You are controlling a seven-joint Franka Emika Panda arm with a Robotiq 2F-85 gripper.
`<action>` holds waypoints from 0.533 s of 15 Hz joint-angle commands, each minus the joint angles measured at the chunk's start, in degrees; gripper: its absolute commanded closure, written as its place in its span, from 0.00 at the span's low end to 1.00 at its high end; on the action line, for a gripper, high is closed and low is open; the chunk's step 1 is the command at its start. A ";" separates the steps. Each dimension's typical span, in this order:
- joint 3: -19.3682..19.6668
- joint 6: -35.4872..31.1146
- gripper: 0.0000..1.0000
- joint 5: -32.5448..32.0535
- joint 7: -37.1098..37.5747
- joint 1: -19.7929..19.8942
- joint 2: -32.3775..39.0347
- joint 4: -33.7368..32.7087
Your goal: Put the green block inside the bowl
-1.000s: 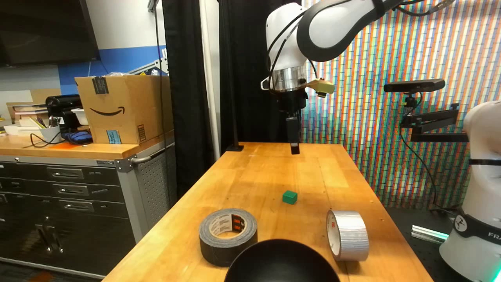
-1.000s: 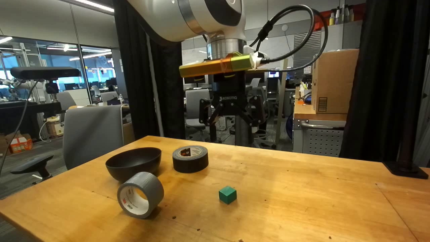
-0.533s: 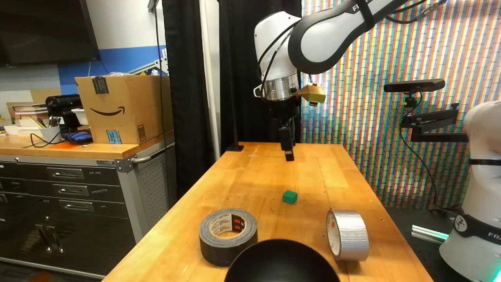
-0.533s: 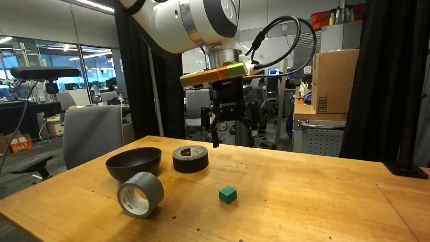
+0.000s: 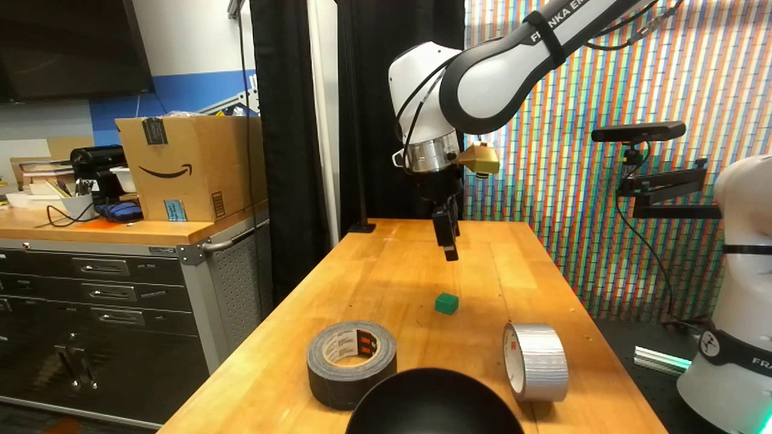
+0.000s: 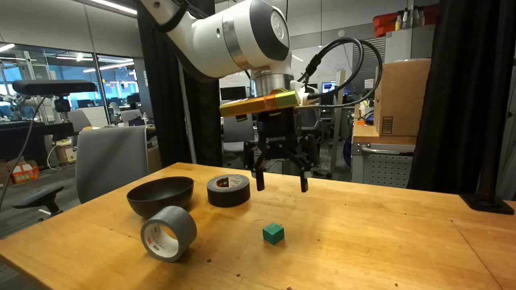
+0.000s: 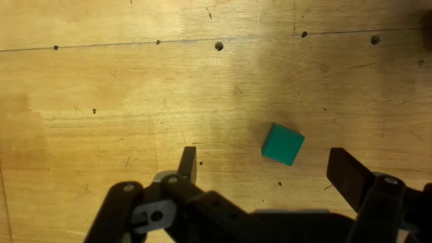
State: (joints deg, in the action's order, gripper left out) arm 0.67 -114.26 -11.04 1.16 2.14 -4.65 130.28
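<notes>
The green block (image 5: 446,304) sits on the wooden table in both exterior views (image 6: 273,233). It also shows in the wrist view (image 7: 283,144), turned at an angle. The black bowl (image 5: 435,372) is cut off by the bottom edge in an exterior view. It stands whole and upright at the table's left part in an exterior view (image 6: 161,203). My gripper (image 6: 282,188) points down, open and empty, above the table. In the wrist view the block appears between the two fingertips (image 7: 264,158), nearer the right finger, with the gripper well above it.
A dark grey tape roll (image 5: 353,386) lies flat beside the bowl, also seen in an exterior view (image 6: 228,197). A silver tape roll (image 5: 543,364) stands on its edge near the bowl (image 6: 181,229). A black post base (image 6: 485,203) is at a table corner.
My gripper has come down toward the table and moved closer to the green block, staying open. The block, bowl and tape rolls have not moved.
</notes>
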 commanded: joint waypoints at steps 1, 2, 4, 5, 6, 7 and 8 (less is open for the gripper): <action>1.42 -1.53 0.00 0.83 -1.94 0.67 1.62 -0.03; 1.12 -0.82 0.00 0.94 -1.06 0.26 2.50 -1.07; 0.41 0.30 0.00 0.82 0.18 -0.55 3.56 -2.22; 0.03 0.60 0.00 0.76 0.56 -0.92 3.94 -2.58; -0.40 0.63 0.00 0.62 0.98 -1.32 4.25 -2.61; -0.88 0.77 0.00 0.56 1.37 -1.76 4.59 -2.86; -1.40 0.99 0.00 0.60 1.75 -2.23 4.85 -3.04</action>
State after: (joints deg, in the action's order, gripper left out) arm 0.35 -114.57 -10.85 1.33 1.27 -1.15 129.35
